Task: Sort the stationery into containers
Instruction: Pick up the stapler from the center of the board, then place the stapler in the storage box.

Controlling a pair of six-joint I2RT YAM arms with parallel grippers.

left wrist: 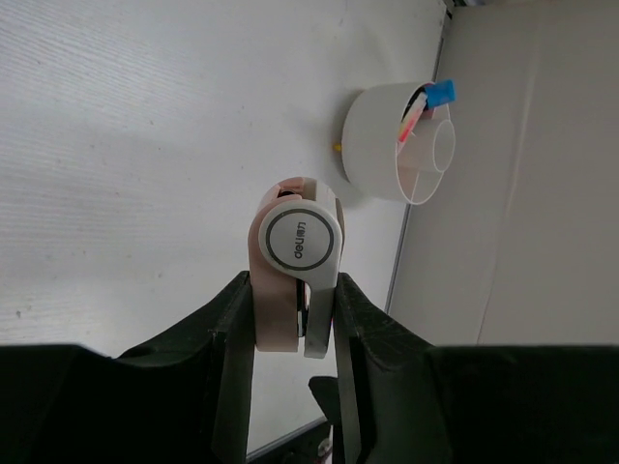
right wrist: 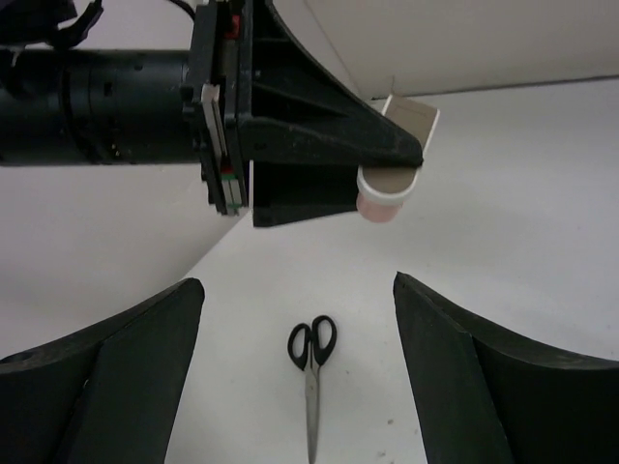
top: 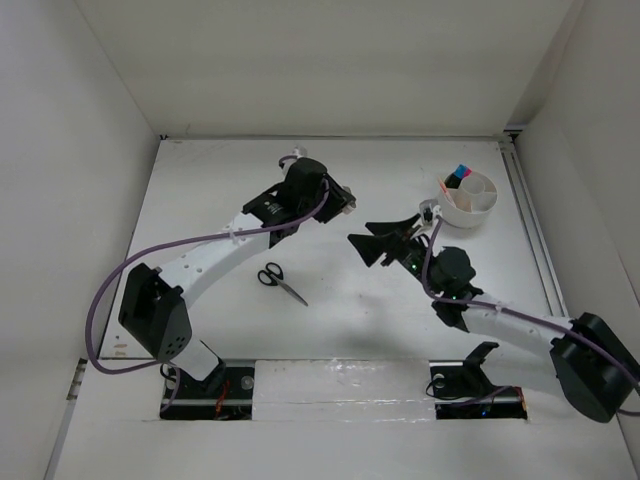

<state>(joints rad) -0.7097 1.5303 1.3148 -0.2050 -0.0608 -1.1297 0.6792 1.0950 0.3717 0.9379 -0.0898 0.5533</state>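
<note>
Your left hand (left wrist: pixel 290 290) is clamped on the pinkish stapler (left wrist: pixel 298 232), one finger against each flat side, and the stapler's round grey-ringed label faces the wrist camera. From above you see that hand over the far middle of the table (top: pixel 220 180). The round white bowl (left wrist: pixel 372 145) stands to its right, near the far right corner. A smaller white cup (left wrist: pixel 423 153) stands inside the bowl, with a blue-capped marker (left wrist: pixel 442 94) and a thin pink pen (left wrist: pixel 416 118) poking up beside it. Your right hand (right wrist: pixel 298 282) hangs nearer than the bowl, its fingers wide apart and pointing left. The black-handled scissors (top: pixel 285 286) lie flat near the table's middle, apart from both hands.
</note>
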